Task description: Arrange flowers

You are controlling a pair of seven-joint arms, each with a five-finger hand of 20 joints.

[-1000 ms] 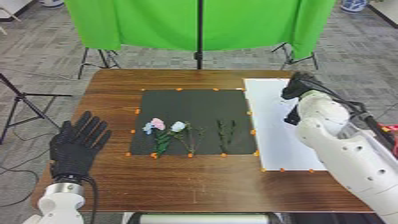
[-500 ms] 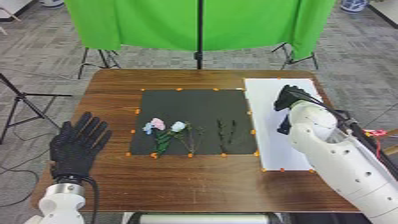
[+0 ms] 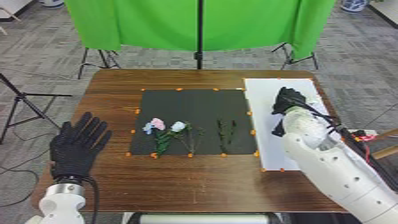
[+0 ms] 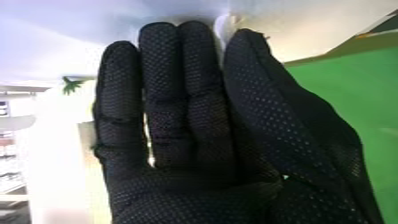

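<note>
Desk [image 3: 191, 187], brown; dark mat [image 3: 178, 105], white sheet [image 3: 266, 100] alongside, both edged with orange tabs [image 3: 254, 132], presumably fixings; no lettering legible. Left hand [image 3: 74, 150] at desk's left, fingers spread, seemingly parked; right hand [image 3: 286, 98] over sheet, fingers half curled, close together. Flowers [image 3: 158, 123] and green sprigs [image 3: 222, 137] on mat, probably separated for picking.

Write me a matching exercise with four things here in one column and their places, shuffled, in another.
1. pink flower
2. green leafy stems
3. left hand
4. right hand

A. over the white sheet
B. beside the black mat
C. on the mat's left half
D. on the mat's right half

Pairs: 1-C, pink flower; 2-D, green leafy stems; 3-B, left hand, black mat; 4-A, right hand, white sheet.
</note>
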